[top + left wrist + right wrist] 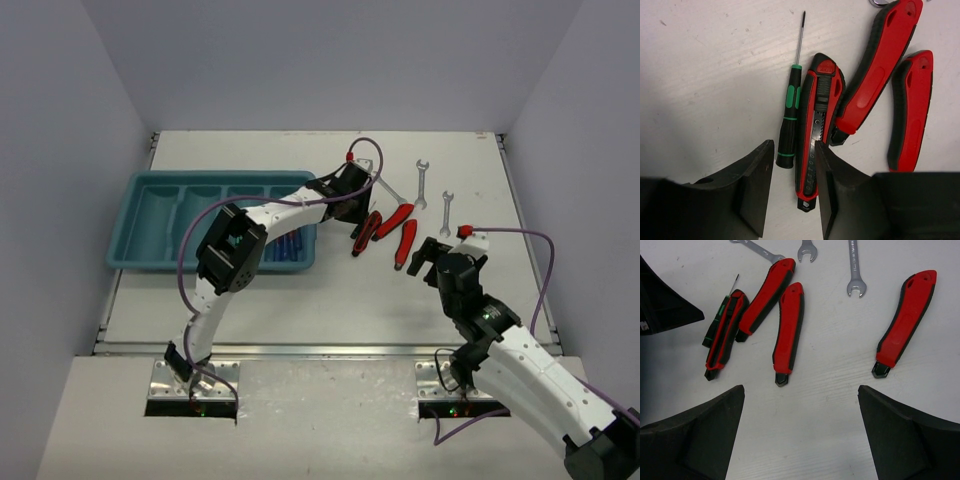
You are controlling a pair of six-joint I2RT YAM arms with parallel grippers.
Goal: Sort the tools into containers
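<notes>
My left gripper (793, 145) is open and low over the table, its jaws either side of the butt ends of a black-and-green-handled screwdriver (790, 120) and a red-and-black knife-like tool (815, 130). Two red-handled tools (875, 75) (912, 110) lie to their right. My right gripper (801, 390) is open and empty, above bare table just short of the red-handled tools (789, 330) (905, 320). Three silver wrenches (855, 270) (807, 250) (757, 247) lie beyond. The teal tray (150, 230) stands at the left, with blue-handled screwdrivers (290, 245) in its right compartment.
The left arm (260, 215) reaches across the tray's right end. The left gripper shows at the left edge of the right wrist view (665, 305). The two grippers are close, with the red tools (393, 220) between them. White walls enclose the table.
</notes>
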